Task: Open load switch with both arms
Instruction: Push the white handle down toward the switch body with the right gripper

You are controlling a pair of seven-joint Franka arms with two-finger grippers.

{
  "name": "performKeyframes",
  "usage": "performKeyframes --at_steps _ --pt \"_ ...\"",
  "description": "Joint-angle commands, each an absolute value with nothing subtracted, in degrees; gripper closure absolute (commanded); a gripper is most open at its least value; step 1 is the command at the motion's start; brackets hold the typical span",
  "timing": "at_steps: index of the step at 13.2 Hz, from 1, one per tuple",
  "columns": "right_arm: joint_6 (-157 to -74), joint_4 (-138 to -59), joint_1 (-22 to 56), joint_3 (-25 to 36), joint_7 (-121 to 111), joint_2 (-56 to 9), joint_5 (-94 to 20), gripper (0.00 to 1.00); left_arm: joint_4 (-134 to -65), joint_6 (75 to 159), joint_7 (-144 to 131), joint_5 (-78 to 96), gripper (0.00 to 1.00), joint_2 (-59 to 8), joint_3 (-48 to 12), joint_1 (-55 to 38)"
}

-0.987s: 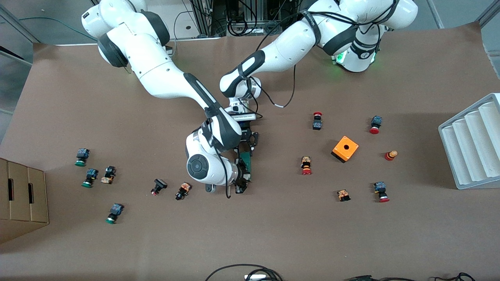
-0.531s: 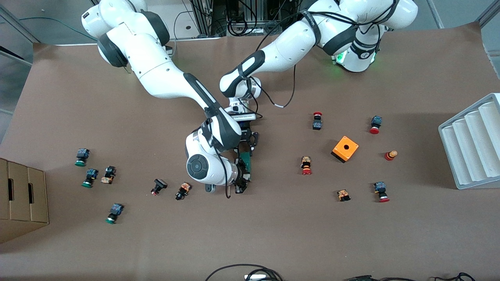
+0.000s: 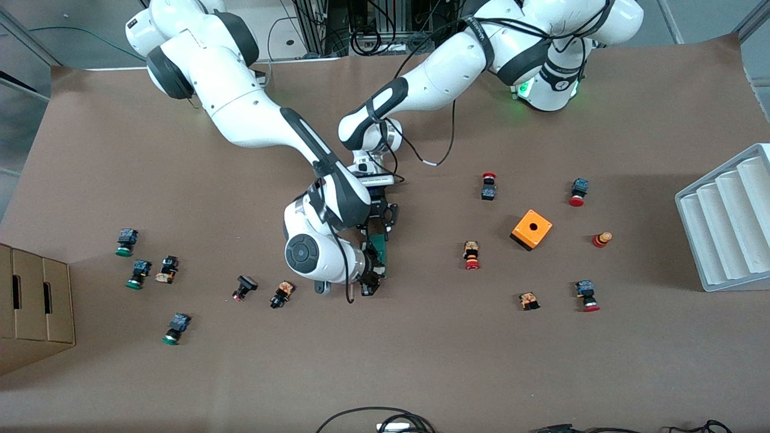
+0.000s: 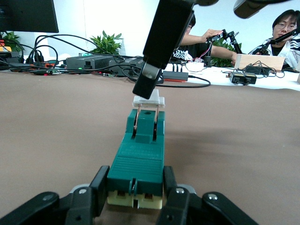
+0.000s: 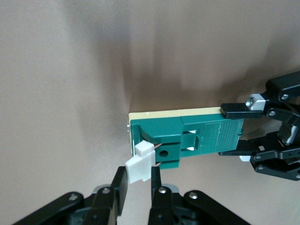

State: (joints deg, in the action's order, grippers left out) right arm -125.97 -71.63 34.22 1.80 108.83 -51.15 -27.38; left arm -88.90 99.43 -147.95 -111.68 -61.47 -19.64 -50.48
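The load switch is a dark-green bar lying on the brown table mat near the middle. My left gripper is shut on its cream-based end, a finger on each side of the green body. My right gripper is shut on the white handle at the switch's end nearer the front camera. The handle is tilted up off the body, and copper blades show under it. In the front view the left gripper and the right gripper sit at the bar's two ends.
Small red- and green-capped push-buttons lie scattered toward both ends of the table, the closest beside the right wrist. An orange box with a hole and a white ribbed rack are toward the left arm's end. A cardboard box is at the right arm's end.
The right arm's wrist and elbow have shifted slightly toward the robots' bases. The left arm and the green body have stayed in place.
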Motion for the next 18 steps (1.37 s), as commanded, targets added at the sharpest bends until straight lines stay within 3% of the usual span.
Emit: performKeyframes --at_steps 1,18 --pt "-125.5 -77.5 34.5 1.8 107.4 -46.5 -28.7 0.74 -87.5 99.4 -147.0 -112.1 0.48 -62.7 -20.0 -50.5" --pt "-126.9 -81.7 35.9 1.8 105.2 -44.6 -27.3 0.74 -87.5 99.8 -147.0 -112.2 0.48 -62.7 -20.0 -50.4"
